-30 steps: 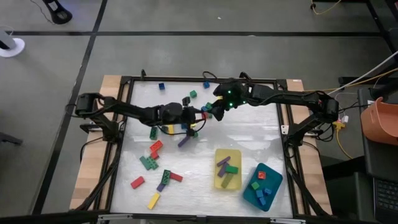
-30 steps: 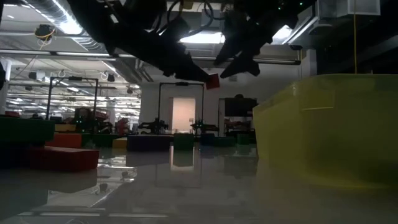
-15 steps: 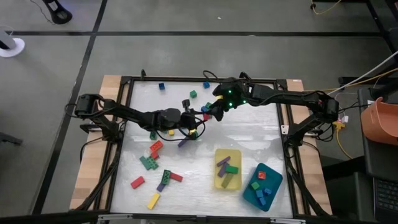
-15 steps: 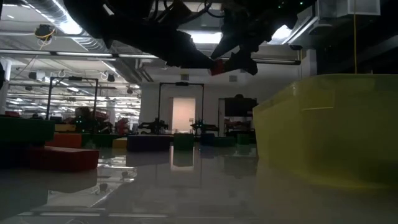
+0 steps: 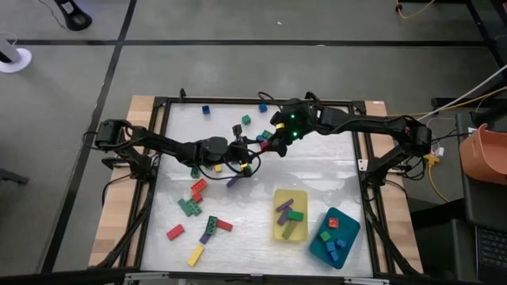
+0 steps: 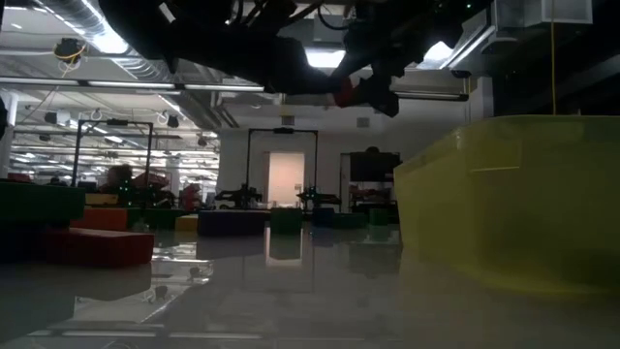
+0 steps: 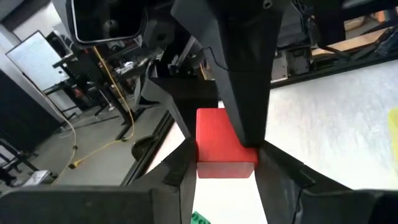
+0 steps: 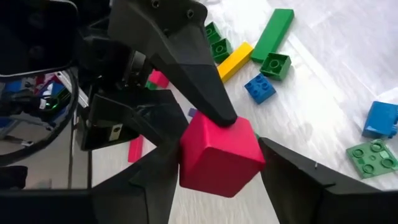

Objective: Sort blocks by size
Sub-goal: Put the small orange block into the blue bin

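A robotics lab or industrial workshop — a large open hall, by the low view, with rows of ceiling strip lights (image 6: pixel 97 34), exposed ducting, and metal frame rigs (image 6: pixel 281 160) standing across the floor beyond the table. From above, the work table (image 5: pixel 333 170) sits in a black metal frame on bare grey concrete floor (image 5: pixel 238 71) marked with dark lines, cables (image 5: pixel 444 111) trailing off one side — and a monitor (image 7: pixel 102 18) and whiteboard (image 7: pixel 34 59) show in the left wrist view.

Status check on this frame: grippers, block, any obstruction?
Left gripper and right gripper meet mid-air over table centre, both closed on one red block, handover under way. Yellow tray and teal tray part-filled. Nothing in the way.
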